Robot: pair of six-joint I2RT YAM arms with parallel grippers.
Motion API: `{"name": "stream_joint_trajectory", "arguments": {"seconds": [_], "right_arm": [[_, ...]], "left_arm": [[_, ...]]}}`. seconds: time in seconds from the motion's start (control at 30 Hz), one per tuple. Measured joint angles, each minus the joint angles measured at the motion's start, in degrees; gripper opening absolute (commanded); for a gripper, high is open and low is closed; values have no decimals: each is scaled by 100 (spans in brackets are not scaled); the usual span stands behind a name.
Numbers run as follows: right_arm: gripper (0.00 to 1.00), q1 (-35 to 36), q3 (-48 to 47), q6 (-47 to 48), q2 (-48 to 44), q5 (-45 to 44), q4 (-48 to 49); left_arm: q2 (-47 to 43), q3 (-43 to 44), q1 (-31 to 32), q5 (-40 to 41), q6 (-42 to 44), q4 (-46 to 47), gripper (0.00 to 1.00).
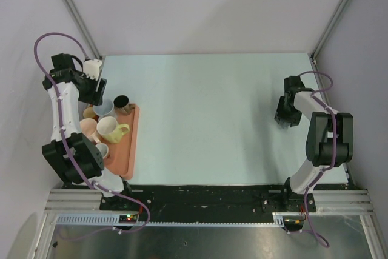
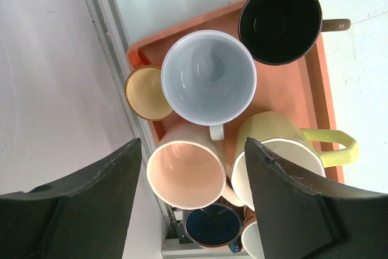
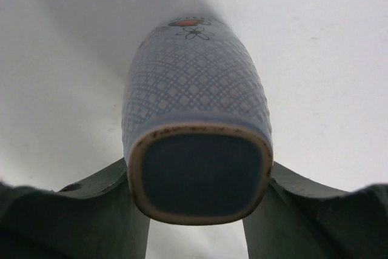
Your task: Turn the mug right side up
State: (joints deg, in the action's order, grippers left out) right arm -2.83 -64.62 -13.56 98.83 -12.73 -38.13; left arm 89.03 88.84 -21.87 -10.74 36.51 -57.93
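Observation:
A blue mug [image 3: 197, 89] with a white lattice pattern and a small red flower mark lies between the fingers of my right gripper [image 3: 197, 174]. Its dark, tan-rimmed end faces the wrist camera; I cannot tell whether that end is the mouth or the base. Both fingers press on its sides, just above the pale table. In the top view my right gripper [image 1: 285, 116] points down near the table's right edge and hides the mug. My left gripper [image 2: 193, 150] is open and empty, hovering above a tray of mugs at the far left, shown in the top view [image 1: 97, 92].
An orange tray [image 2: 285, 89] at the left edge holds several upright mugs: black [image 2: 280, 21], pale grey-blue [image 2: 208, 77], peach [image 2: 185, 174], yellow [image 2: 273, 134], dark blue [image 2: 212, 225]. A metal frame rail [image 2: 112, 34] runs beside the tray. The pale table [image 1: 206, 113] spans the middle.

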Motion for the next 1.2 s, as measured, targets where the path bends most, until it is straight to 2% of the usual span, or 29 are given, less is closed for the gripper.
{"name": "stream_joint_trajectory", "arguments": {"seconds": [0.2,0.87,1.1,1.2], "right_arm": [[0,304,68,-179,-229,378,251],[0,778,205,-332,-291,68,645],[0,1215,396,-498,-1641,929,870],[0,1497,393,-745,-2260,1322,1241]], "left_arm": [[-22,0,0,0,2,-13,73],[-146,2,4,-70,44,-155,74],[-310,514,258,-739,-378,-452,80],[-439,848,737,-1099,-695,-533,89]]}}
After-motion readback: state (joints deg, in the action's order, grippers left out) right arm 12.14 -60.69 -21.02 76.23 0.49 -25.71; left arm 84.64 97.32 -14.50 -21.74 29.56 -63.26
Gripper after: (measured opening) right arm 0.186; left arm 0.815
